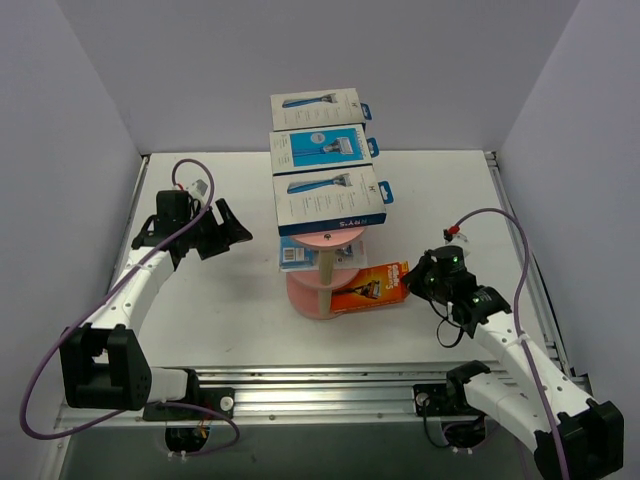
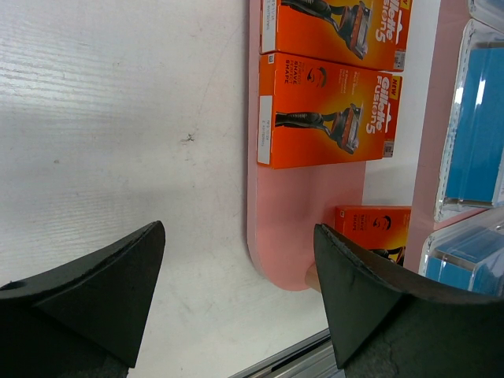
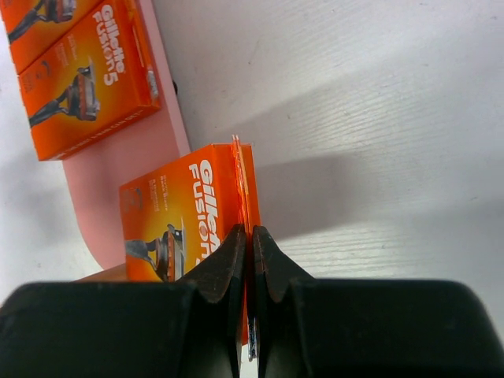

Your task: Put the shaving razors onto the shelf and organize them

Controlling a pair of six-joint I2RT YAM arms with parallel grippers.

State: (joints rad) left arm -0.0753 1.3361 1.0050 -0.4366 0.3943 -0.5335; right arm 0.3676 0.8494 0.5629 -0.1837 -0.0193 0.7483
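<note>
Three white-and-blue razor boxes [image 1: 333, 200] lie in a row on the long top tier of the pink shelf [image 1: 322, 240]. A clear blister pack with a blue insert [image 1: 298, 256] rests on a lower tier. My right gripper [image 1: 418, 280] is shut on the card edge of an orange razor pack [image 3: 185, 213], which hangs at the right rim of the bottom tier [image 3: 118, 173]. Two more orange packs [image 3: 83, 87] lie flat on that tier. My left gripper [image 1: 225, 228] stands open and empty to the left of the shelf, and its wrist view shows the orange packs [image 2: 327, 110].
White walls close in the table on the left, right and back. A metal rail [image 1: 330, 385] runs along the near edge between the arm bases. Two clear blue blister packs [image 2: 472, 134] show at the right edge of the left wrist view.
</note>
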